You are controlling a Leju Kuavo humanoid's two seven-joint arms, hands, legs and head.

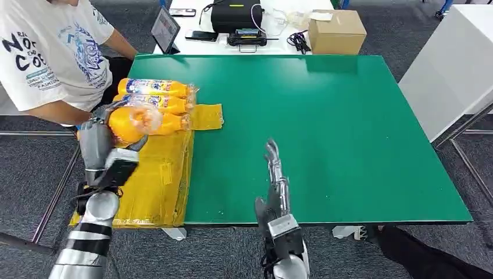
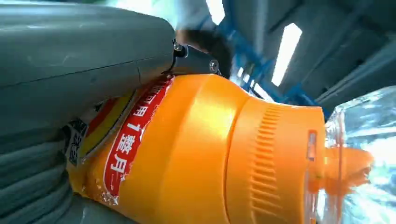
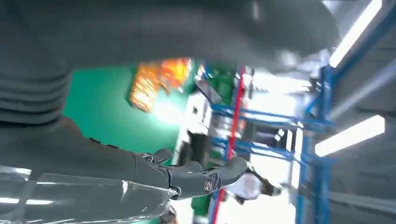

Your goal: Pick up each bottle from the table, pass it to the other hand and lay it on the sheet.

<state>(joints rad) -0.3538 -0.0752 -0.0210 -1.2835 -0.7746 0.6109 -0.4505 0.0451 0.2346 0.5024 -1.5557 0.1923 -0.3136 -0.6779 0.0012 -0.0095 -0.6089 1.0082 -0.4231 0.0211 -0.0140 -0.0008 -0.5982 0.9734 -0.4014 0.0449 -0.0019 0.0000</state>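
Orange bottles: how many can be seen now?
4. One bottle is held in the left hand over the sheet; three bottles lie side by side at its far end.

Green table (image 1: 325, 133). Yellow sheet (image 1: 157, 180) lies along its left edge, overhanging that edge and the near one. Three orange bottles (image 1: 154, 96) lie side by side on the sheet's far end, caps toward the table's middle.
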